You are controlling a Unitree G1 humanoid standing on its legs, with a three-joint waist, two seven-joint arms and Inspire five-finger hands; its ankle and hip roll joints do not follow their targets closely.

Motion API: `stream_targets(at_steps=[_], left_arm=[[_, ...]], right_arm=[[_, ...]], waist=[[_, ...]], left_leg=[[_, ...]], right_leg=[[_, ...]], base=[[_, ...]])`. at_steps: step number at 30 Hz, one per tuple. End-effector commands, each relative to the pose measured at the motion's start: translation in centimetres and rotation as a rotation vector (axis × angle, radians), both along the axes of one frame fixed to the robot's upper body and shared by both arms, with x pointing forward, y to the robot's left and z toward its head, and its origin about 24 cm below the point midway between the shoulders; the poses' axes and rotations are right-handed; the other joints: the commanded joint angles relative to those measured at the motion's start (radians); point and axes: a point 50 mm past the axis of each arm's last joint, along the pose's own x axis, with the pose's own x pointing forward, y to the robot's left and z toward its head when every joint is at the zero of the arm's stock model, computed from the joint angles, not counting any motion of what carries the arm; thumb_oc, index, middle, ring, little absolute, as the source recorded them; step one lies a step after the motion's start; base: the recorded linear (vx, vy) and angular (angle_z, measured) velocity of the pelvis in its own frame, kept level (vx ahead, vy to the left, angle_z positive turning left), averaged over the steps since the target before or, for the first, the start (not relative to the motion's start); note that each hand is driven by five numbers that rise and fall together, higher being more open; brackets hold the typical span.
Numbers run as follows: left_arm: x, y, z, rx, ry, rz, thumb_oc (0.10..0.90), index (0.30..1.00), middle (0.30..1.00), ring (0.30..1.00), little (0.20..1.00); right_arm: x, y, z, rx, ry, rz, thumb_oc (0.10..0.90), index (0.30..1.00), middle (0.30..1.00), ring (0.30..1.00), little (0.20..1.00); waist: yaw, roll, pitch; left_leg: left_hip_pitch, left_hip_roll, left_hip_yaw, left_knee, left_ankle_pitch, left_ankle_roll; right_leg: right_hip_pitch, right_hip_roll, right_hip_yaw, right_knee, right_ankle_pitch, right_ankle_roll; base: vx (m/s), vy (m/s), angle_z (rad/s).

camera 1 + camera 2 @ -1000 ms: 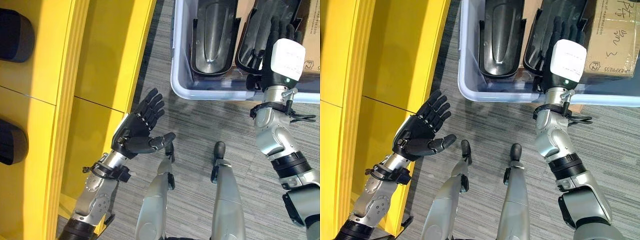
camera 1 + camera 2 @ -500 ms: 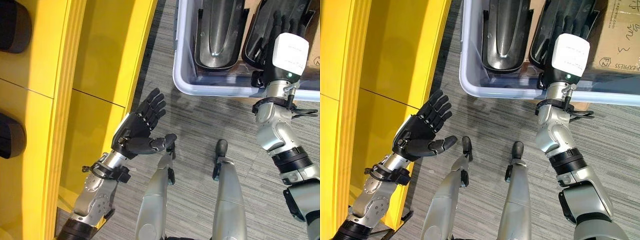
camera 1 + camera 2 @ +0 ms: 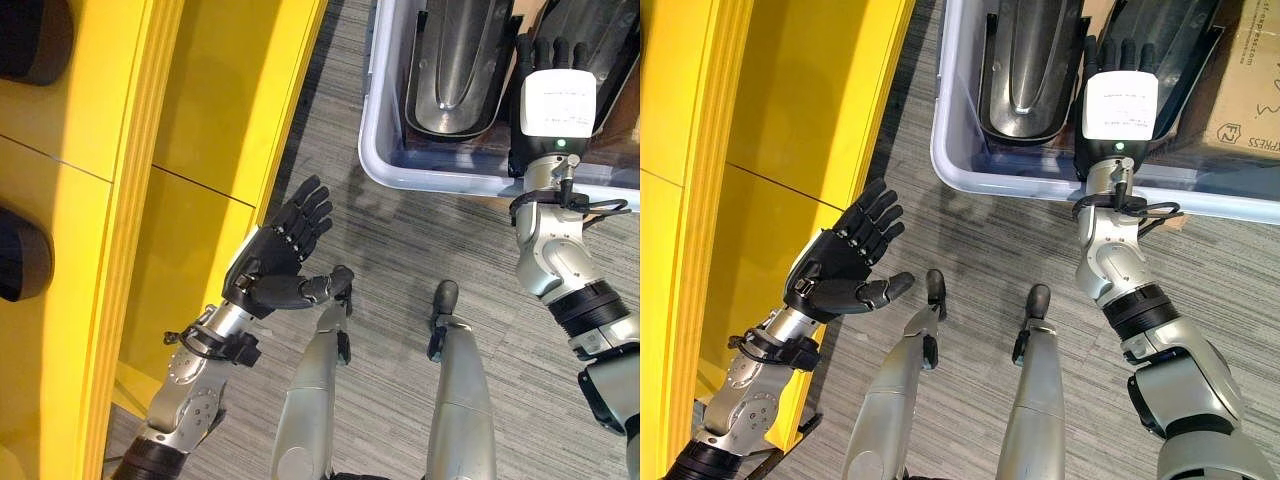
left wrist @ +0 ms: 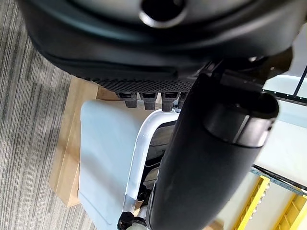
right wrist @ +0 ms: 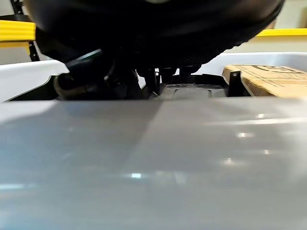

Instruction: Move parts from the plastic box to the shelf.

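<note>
Right hand (image 3: 1119, 95) has moved left over the box (image 3: 958, 160) rim, grip unclear. Left hand (image 3: 275, 262) stays spread beside the shelf (image 3: 200, 130). Right wrist view adds a carton (image 5: 268, 79) inside the box.

I see grey striped carpet floor (image 3: 400, 250) across the middle of the scene, running from the near edge up to the far side. At the far right, a brown cardboard box (image 3: 1250, 80) sits with dark marks on its face; I cannot tell whether it touches anything beside it. In the left wrist view, a flat tan board (image 4: 64, 148), possibly wood or cardboard, lies on the carpet. In the same view, yellow metal rails (image 4: 283, 206) show in the distance.
</note>
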Motion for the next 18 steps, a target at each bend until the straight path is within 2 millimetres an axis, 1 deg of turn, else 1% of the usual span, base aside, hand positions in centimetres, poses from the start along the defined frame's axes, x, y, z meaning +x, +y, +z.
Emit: stream_targets(at_steps=[1,3,4,5,6,7,9,10,12,15,16,18], left_arm=[[-0.9,-0.8,3.3,-0.033,-0.210,-0.067,0.900,1.000,1.000,1.000,1.000],[-0.8,-0.7,3.3,-0.028,-0.210,-0.066,0.900,1.000,1.000,1.000,1.000],[-0.8,-0.8,3.4,-0.019,-0.214,-0.065,0.900,1.000,1.000,1.000,1.000],[-0.8,-0.9,3.2,-0.010,-0.209,-0.065,0.900,1.000,1.000,1.000,1.000],[-0.9,-0.9,3.1,-0.005,-0.212,-0.063,0.900,1.000,1.000,1.000,1.000],[-0.8,-1.0,3.1,-0.013,-0.209,-0.059,0.900,1.000,1.000,1.000,1.000],[-0.6,-1.1,3.2,-0.026,-0.207,-0.057,0.900,1.000,1.000,1.000,1.000],[-0.5,-1.2,3.4,-0.024,-0.215,-0.058,0.900,1.000,1.000,1.000,1.000],[-0.5,-1.4,3.4,-0.027,-0.214,-0.063,0.900,1.000,1.000,1.000,1.000],[-0.5,-1.6,3.4,-0.039,-0.213,-0.063,0.900,1.000,1.000,1.000,1.000],[-0.6,-1.8,3.5,-0.051,-0.214,-0.064,0.900,1.000,1.000,1.000,1.000],[-0.7,-1.9,3.5,-0.059,-0.212,-0.067,0.900,1.000,1.000,1.000,1.000]], right_arm=[[-0.4,-0.1,4.7,-0.107,-0.160,-0.006,0.900,1.000,1.000,1.000,1.000],[-0.1,-0.6,4.3,-0.032,-0.145,-0.015,0.900,1.000,1.000,1.000,1.000],[0.1,-1.0,3.8,0.038,-0.124,-0.019,0.900,1.000,1.000,1.000,1.000],[0.3,-1.4,3.0,0.111,-0.104,-0.031,0.900,1.000,1.000,1.000,1.000],[0.4,-1.9,2.4,0.156,-0.093,-0.052,0.900,1.000,1.000,1.000,1.000],[0.4,-2.2,1.9,0.241,-0.121,-0.046,0.900,1.000,1.000,1.000,1.000],[0.4,-2.4,1.4,0.246,-0.152,-0.064,0.900,1.000,1.000,1.000,1.000],[0.4,-2.5,1.7,0.237,-0.200,-0.078,0.900,1.000,1.000,1.000,1.000],[0.1,-2.7,2.5,0.242,-0.286,-0.076,0.900,1.000,1.000,1.000,1.000],[-0.2,-2.8,3.3,0.244,-0.355,-0.071,0.900,1.000,1.000,1.000,1.000],[-0.7,-2.6,4.4,0.173,-0.422,-0.049,0.900,1.000,1.000,1.000,1.000],[-1.0,-2.5,4.9,0.138,-0.438,-0.046,0.900,1.000,1.000,1.000,1.000]], waist=[[0.000,0.114,-0.004],[0.002,0.115,-0.004],[0.004,0.115,-0.004],[-0.002,0.109,-0.004],[-0.004,0.110,-0.004],[-0.005,0.111,-0.004],[-0.006,0.114,-0.004],[-0.003,0.124,-0.004],[-0.005,0.130,-0.004],[-0.008,0.138,-0.004],[-0.018,0.142,-0.004],[-0.023,0.145,-0.004]], left_leg=[[-0.030,-0.048,-0.031,-0.015,-0.032,0.023],[-0.035,-0.047,-0.032,-0.012,-0.031,0.024],[-0.038,-0.047,-0.033,-0.013,-0.031,0.024],[-0.018,-0.056,-0.038,-0.008,-0.055,0.017],[-0.021,-0.055,-0.038,-0.007,-0.055,0.017],[-0.022,-0.054,-0.038,-0.006,-0.056,0.018],[-0.024,-0.056,-0.038,-0.004,-0.059,0.019],[-0.049,-0.047,-0.032,-0.004,-0.037,0.028],[-0.046,-0.047,-0.030,-0.005,-0.038,0.028],[-0.039,-0.047,-0.027,-0.011,-0.037,0.026],[-0.032,-0.048,-0.023,-0.009,-0.039,0.025],[-0.030,-0.051,-0.020,-0.008,-0.041,0.024]], right_leg=[[0.046,0.059,-0.037,0.088,-0.133,-0.052],[0.041,0.059,-0.038,0.093,-0.132,-0.052],[0.039,0.060,-0.038,0.093,-0.132,-0.052],[0.060,0.055,-0.026,0.097,-0.157,-0.046],[0.056,0.056,-0.025,0.101,-0.158,-0.047],[0.053,0.057,-0.024,0.104,-0.160,-0.049],[0.051,0.057,-0.022,0.104,-0.163,-0.050],[0.022,0.064,-0.030,0.110,-0.142,-0.058],[0.022,0.062,-0.028,0.111,-0.144,-0.059],[0.022,0.065,-0.025,0.109,-0.141,-0.059],[0.021,0.067,-0.018,0.112,-0.143,-0.059],[0.021,0.068,-0.013,0.112,-0.144,-0.060]], base=[[0.00,0.000,0.00],[0.00,-0.018,0.01],[0.06,-0.038,0.04],[0.07,-0.029,0.05],[0.07,-0.015,0.06],[0.00,0.000,0.03],[-0.03,0.012,-0.01],[-0.06,0.023,-0.01],[-0.03,0.013,0.00],[0.00,0.039,-0.03],[0.01,0.103,-0.05],[0.01,0.072,-0.08]])
